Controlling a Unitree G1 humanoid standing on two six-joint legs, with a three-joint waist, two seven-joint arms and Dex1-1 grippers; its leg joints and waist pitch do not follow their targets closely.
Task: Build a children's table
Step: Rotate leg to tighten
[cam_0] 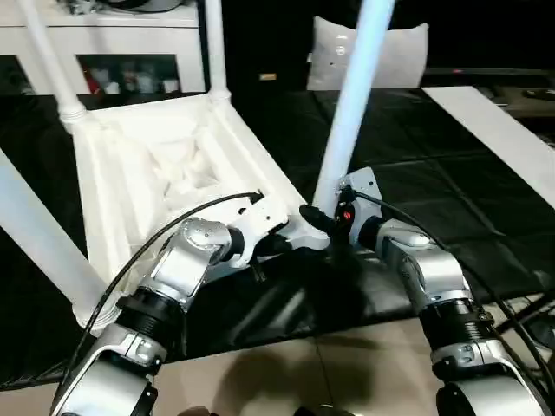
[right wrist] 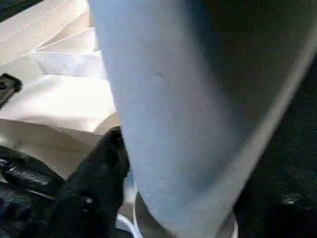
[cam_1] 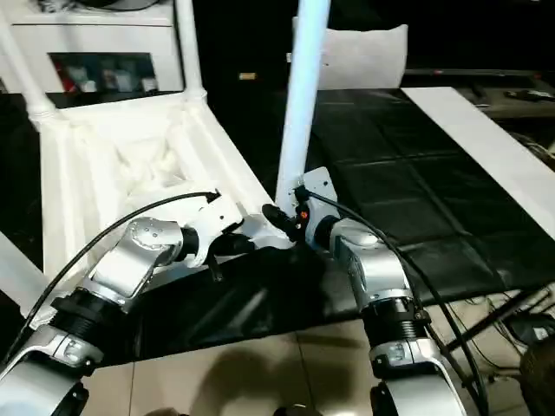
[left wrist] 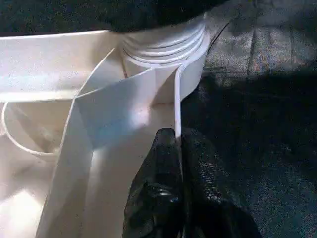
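The white children's table [cam_0: 173, 165] lies upside down on a black mat, ribbed underside up. Three legs stand in its sockets: far left [cam_0: 52, 61], far right [cam_0: 214, 48] and near left [cam_0: 43, 243]. A fourth leg [cam_0: 351, 95] rises from the near right corner socket [left wrist: 163, 49]. My right gripper [cam_0: 325, 221] is shut around the base of this leg, with one black finger [right wrist: 99, 173] against its side. My left gripper [left wrist: 177, 148] is shut on the thin rim wall of the table top, just beside that same socket.
A white cabinet with glass doors [cam_0: 113, 52] stands behind the table. A white cushion-like thing [cam_0: 381, 52] sits at the back, and a long white board [cam_0: 503, 130] lies on the black mat [cam_0: 416, 147] to the right. Cables [cam_1: 512, 312] trail at the lower right.
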